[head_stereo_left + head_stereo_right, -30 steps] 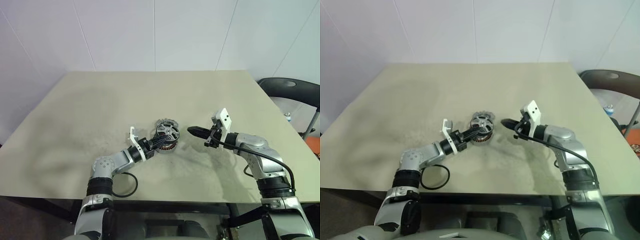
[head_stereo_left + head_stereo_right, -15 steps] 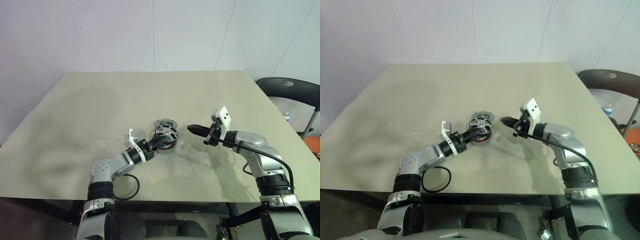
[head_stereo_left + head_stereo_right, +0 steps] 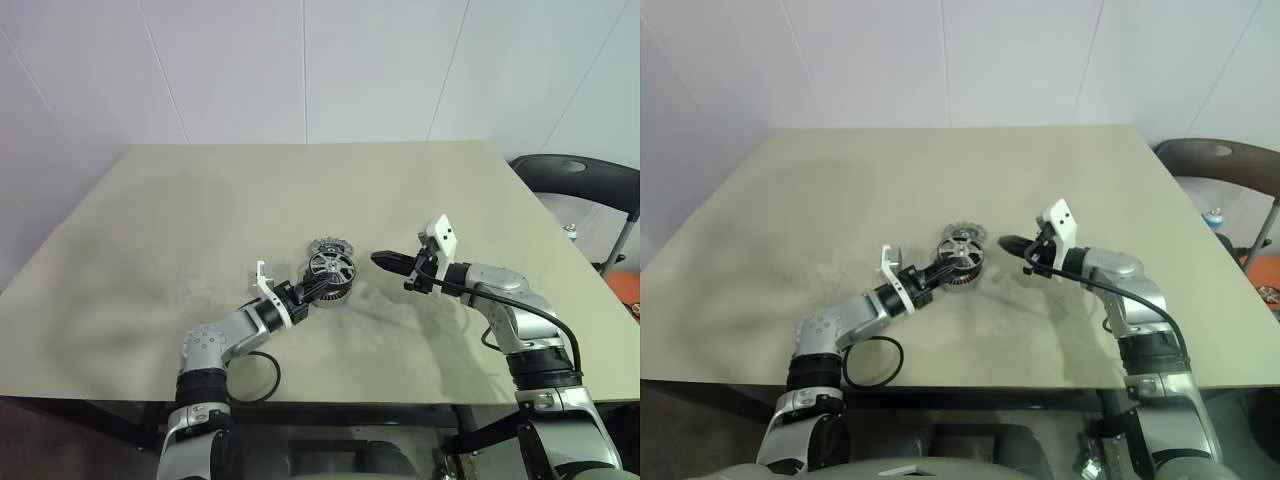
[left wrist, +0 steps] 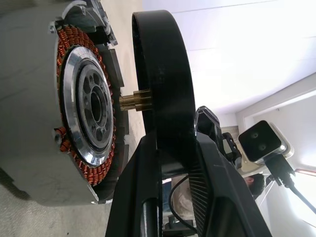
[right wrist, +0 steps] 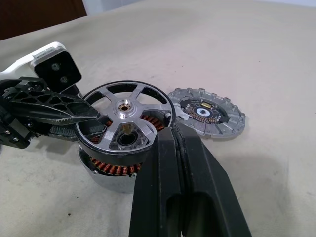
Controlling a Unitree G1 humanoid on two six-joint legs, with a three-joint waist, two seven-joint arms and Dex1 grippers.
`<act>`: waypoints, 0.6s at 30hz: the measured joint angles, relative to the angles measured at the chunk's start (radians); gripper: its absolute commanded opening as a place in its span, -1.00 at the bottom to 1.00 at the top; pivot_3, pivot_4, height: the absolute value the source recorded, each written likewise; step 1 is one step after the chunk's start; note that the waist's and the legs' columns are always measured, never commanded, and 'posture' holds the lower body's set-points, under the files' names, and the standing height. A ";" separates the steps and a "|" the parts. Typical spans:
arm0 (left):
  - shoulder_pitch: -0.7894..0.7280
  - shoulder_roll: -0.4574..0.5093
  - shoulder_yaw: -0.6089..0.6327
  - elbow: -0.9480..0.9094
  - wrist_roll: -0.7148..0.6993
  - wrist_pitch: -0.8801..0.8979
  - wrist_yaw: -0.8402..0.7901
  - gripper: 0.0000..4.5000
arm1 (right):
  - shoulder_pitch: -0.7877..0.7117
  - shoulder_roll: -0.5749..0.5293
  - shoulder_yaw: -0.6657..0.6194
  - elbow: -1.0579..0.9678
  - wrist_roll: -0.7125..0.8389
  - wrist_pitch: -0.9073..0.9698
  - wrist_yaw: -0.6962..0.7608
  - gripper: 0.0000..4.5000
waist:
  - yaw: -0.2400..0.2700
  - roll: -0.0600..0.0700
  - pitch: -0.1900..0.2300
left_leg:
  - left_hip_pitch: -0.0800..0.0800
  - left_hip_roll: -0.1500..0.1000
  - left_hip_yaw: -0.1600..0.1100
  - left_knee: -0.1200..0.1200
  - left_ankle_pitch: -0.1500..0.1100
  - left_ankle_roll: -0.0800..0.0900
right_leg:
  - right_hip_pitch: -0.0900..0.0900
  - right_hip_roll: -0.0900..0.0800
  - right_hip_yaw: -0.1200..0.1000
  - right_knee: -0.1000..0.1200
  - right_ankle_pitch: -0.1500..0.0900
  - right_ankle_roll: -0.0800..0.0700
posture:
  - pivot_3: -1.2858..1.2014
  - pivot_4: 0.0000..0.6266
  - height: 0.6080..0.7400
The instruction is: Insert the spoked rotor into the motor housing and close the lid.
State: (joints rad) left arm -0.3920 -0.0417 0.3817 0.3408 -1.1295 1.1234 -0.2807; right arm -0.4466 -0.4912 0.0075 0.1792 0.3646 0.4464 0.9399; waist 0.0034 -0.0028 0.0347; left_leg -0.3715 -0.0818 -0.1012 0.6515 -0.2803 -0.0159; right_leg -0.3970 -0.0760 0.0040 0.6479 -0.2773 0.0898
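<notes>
Over near the middle of the surface point(image 3: 200, 210) we've got the motor housing point(image 5: 111, 170) sitting flat with its copper windings showing, and the lid point(image 5: 207, 112) lying just behind it on the far side, touching or nearly so, we can't quite tell. Our left tool point(image 3: 305, 289) is pinched onto the dark rim of the spoked rotor point(image 5: 124, 116), jaws only a little apart since the rim is thin.

What's changed over the last second: not much in position, both arms have basically stayed put. The rotor looks a touch more lined up over the housing than it was, and from the left wrist view its brass shaft is pointing right at the silver centre with a visible gap between rotor and windings. So it's hovering over the housing, not seated.

Our right tool point(image 3: 385, 261) is fully closed with nothing in it, parked just to the right of the housing, tips aimed at it.

Our read: we're mid-insertion, alignment stage. Next bit is easing the shaft into the centre bore; if it goes in tilted it could jam. The lid comes after that.
</notes>
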 measured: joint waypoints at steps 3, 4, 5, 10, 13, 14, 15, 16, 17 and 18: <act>0.003 -0.003 0.005 -0.005 -0.007 -0.001 0.006 -0.82 | 0.000 0.000 0.000 0.000 0.000 -0.001 0.000 -1.00 | 0.000 0.000 0.000 | 0.000 0.000 0.000 0.000 0.000 0.000 | 0.000 0.000 0.000 0.000 0.000 0.000 | 0.03 -1.00 1.00; 0.004 -0.003 0.007 -0.006 -0.009 -0.001 0.008 -0.82 | 0.000 0.000 0.000 0.000 0.000 -0.001 0.000 -1.00 | -0.001 0.000 0.000 | 0.000 0.000 0.000 0.000 0.000 0.000 | 0.000 0.000 0.000 0.000 0.000 0.000 | 0.03 -1.00 1.00; 0.005 -0.004 0.007 -0.007 -0.011 -0.001 0.011 -0.82 | 0.000 0.000 0.000 0.001 -0.001 -0.001 0.000 -1.00 | -0.001 0.000 0.000 | 0.000 0.000 0.000 0.000 0.000 0.000 | 0.000 0.000 0.000 0.000 0.000 0.000 | 0.03 -1.00 1.00; 0.008 -0.005 0.008 -0.009 -0.017 -0.003 0.023 -0.82 | 0.000 0.000 0.000 0.002 -0.007 -0.002 0.000 -1.00 | -0.001 0.000 0.000 | 0.000 0.000 0.000 0.000 0.000 0.000 | 0.000 0.000 0.000 0.000 0.000 0.000 | 0.03 -1.00 1.00; 0.012 -0.005 0.007 -0.012 -0.017 -0.003 0.024 -0.82 | 0.000 0.000 0.000 0.002 -0.008 -0.003 0.000 -1.00 | -0.004 0.000 -0.001 | 0.000 0.000 0.000 0.000 0.000 0.000 | 0.000 0.000 0.000 0.000 0.000 0.000 | 0.03 -1.00 1.00; 0.015 -0.005 0.007 -0.015 -0.017 -0.003 0.025 -0.66 | 0.000 0.000 0.000 0.002 -0.008 -0.003 0.000 -1.00 | -0.005 0.000 -0.001 | 0.000 0.000 0.000 0.000 0.000 0.000 | 0.000 0.000 0.000 0.000 0.000 0.000 | 0.03 -1.00 1.00; 0.018 -0.004 0.007 -0.020 -0.017 -0.003 0.027 -0.49 | 0.000 0.000 0.000 0.002 -0.008 -0.004 0.000 -1.00 | -0.008 0.000 -0.001 | 0.000 0.000 0.000 0.000 0.000 0.000 | 0.000 0.000 0.000 0.000 0.000 0.000 | 0.03 -1.00 1.00; 0.020 -0.004 0.007 -0.023 -0.016 -0.003 0.029 -0.38 | 0.000 0.000 0.000 0.003 -0.008 -0.005 0.000 -1.00 | -0.011 0.000 -0.001 | 0.000 0.000 0.000 0.000 0.000 0.000 | 0.000 0.000 0.000 0.000 0.000 0.000 | 0.03 -1.00 1.00; 0.023 -0.004 0.007 -0.027 -0.016 -0.004 0.036 -0.22 | -0.001 0.000 0.000 0.004 -0.009 -0.007 -0.001 -1.00 | -0.015 0.000 -0.001 | 0.000 0.000 0.000 0.000 0.000 0.000 | 0.001 0.000 0.000 0.000 0.000 0.000 | 0.03 -1.00 1.00; 0.023 -0.004 0.007 -0.028 -0.016 -0.004 0.039 -0.08 | -0.001 0.000 0.000 0.005 -0.009 -0.008 -0.001 -1.00 | -0.016 0.000 -0.001 | 0.000 0.000 0.000 0.000 0.000 0.000 | 0.001 0.000 0.000 0.000 0.000 0.000 | 0.03 -1.00 1.00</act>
State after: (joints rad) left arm -0.3689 -0.0454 0.3887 0.3131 -1.1452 1.1198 -0.2413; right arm -0.4471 -0.4912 0.0075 0.1844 0.3552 0.4381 0.9392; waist -0.0127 -0.0029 0.0337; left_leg -0.3711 -0.0818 -0.1012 0.6516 -0.2803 -0.0159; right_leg -0.3965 -0.0760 0.0042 0.6481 -0.2773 0.0899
